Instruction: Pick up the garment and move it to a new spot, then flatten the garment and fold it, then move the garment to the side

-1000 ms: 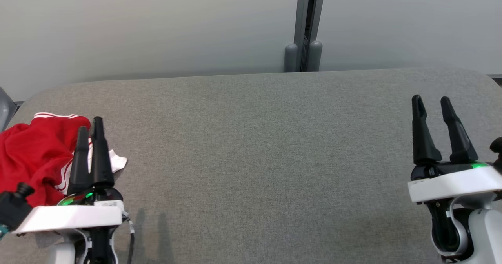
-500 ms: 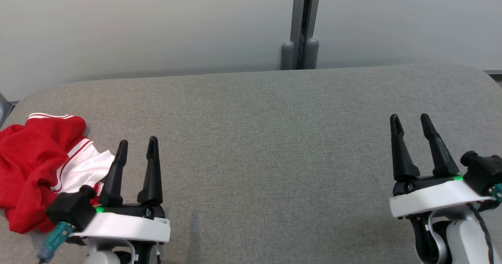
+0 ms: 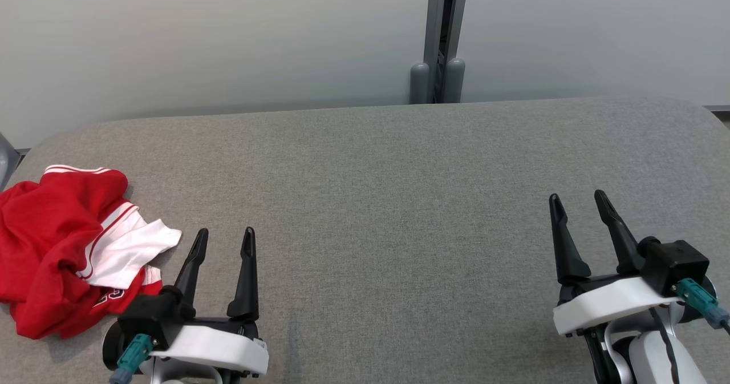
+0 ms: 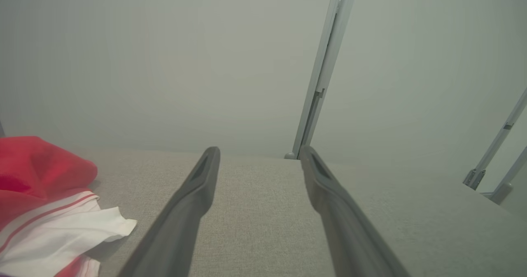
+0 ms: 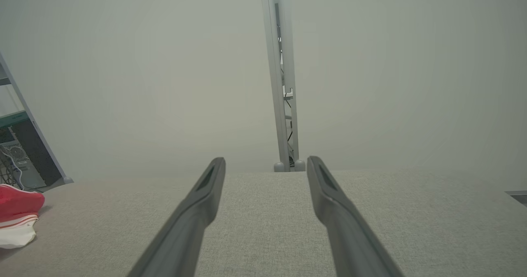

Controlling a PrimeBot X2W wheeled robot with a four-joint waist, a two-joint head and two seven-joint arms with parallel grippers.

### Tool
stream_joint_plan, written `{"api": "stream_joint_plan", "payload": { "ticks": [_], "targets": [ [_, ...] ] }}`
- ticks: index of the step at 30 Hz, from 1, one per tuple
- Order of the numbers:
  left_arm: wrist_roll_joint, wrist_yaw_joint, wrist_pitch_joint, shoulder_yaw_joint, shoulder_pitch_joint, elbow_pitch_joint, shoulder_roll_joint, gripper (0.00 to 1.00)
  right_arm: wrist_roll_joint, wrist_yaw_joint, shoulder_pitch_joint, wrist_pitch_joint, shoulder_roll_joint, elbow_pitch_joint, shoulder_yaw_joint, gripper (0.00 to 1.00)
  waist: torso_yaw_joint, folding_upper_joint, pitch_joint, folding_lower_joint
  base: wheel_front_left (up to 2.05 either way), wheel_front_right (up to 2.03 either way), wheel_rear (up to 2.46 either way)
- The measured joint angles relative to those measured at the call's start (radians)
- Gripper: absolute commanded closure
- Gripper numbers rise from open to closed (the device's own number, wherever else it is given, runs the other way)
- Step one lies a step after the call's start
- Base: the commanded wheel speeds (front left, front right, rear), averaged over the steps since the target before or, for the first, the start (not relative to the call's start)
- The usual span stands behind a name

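Observation:
The garment (image 3: 63, 241) is a crumpled red and white jersey lying at the left edge of the grey padded table (image 3: 376, 201). It also appears as a red and white heap (image 4: 45, 211) in the left wrist view and far left (image 5: 16, 215) in the right wrist view. My left gripper (image 3: 224, 241) stands open just right of the garment, apart from it, with nothing between its fingers. At the lower right of the table my right gripper (image 3: 577, 204) is open and empty.
A pale wall panel runs behind the table, split by a grey metal post (image 3: 439, 36) with two rounded feet. The right wrist view shows a shelf frame (image 5: 24, 145) with cables beyond the table's left end.
My left gripper has drawn back off the garment, to the right and toward me. The right gripper has come down lower over the table. The garment stays put.

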Motion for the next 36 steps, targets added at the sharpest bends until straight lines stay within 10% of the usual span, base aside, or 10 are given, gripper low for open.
{"api": "stream_joint_plan", "payload": {
  "ticks": [36],
  "targets": [
    [0.224, 0.036, -0.062, -0.037, 0.031, 0.001, 0.002, 0.0, -0.177, 0.0, 0.004, -0.079, -0.002, 0.018, 0.037, 0.0, -0.008, 0.0, -0.003, 0.0, 0.0, 0.0, 0.0]
  ]
}}
